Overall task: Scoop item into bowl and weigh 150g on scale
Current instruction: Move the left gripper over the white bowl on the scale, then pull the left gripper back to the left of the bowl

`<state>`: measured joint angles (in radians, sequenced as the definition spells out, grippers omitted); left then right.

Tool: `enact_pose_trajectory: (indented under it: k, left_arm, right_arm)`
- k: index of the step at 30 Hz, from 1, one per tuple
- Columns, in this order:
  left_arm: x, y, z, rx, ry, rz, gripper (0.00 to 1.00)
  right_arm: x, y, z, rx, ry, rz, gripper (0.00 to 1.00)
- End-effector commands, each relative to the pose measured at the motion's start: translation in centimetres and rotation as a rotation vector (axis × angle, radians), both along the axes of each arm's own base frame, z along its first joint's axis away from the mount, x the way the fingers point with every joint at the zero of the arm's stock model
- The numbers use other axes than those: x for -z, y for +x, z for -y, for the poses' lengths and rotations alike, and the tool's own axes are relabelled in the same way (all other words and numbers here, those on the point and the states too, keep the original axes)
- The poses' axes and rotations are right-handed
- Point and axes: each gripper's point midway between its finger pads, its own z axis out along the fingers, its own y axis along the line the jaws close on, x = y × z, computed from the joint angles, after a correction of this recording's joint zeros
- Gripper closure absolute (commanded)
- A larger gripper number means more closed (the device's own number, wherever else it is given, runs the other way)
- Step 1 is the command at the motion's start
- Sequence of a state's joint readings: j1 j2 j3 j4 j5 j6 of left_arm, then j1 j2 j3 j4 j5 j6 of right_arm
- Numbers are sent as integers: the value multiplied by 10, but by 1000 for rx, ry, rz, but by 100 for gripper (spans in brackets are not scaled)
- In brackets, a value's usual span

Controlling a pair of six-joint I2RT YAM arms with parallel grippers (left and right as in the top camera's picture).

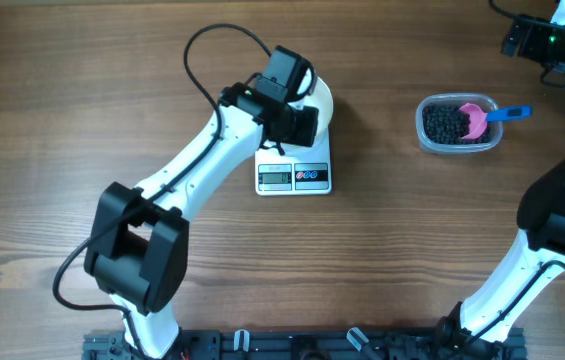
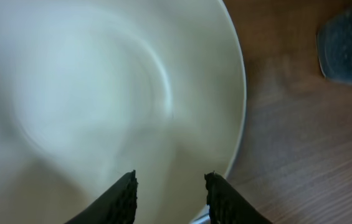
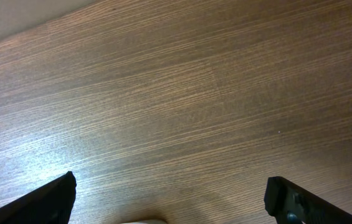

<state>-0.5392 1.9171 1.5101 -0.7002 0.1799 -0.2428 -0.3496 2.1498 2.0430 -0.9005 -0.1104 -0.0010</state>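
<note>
White bowl [image 1: 320, 100] sits on the scale [image 1: 293, 177], mid-bench. My left hand [image 2: 169, 186] is at its rim, fingers [image 2: 123, 198] part-way apart with the rim between them; I can't tell if they touch it. Black beads [image 1: 446, 125] lie in a clear tub [image 1: 427, 135] to the right, well apart from the scale, with a pink scoop [image 1: 475, 120] resting in them. My right hand [image 3: 172, 193] is released, spread wide over the wood bench [image 3: 194, 93], far right.

Glossy smooth white bowl [image 2: 101, 93], matt wood-grain table [image 3: 176, 93], clear plastic tub [image 1: 424, 128].
</note>
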Motion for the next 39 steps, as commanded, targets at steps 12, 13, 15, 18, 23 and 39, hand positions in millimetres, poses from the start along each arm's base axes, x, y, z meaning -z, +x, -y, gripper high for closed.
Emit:
enact_pose_trajectory:
  k: [12, 13, 15, 18, 23, 39]
  left_arm:
    - [2, -18, 11, 46, -3, -42, 65]
    - [2, -20, 13, 53, -9, -46, 65]
    - [2, -22, 16, 59, -9, -46, 65]
    - [1, -27, 21, 99, -5, -39, 65]
    - [2, -30, 26, 133, 16, -20, 58]
    - [-69, 48, -11, -37, -25, 210, 8]
  right_arm:
    - [3, 5, 1, 7, -4, 0, 0]
    - [3, 5, 1, 7, -4, 0, 0]
    - [3, 5, 1, 7, -4, 0, 0]
    - [3, 5, 1, 7, -4, 0, 0]
    - [3, 5, 1, 7, -4, 0, 0]
    - [3, 5, 1, 7, -4, 0, 0]
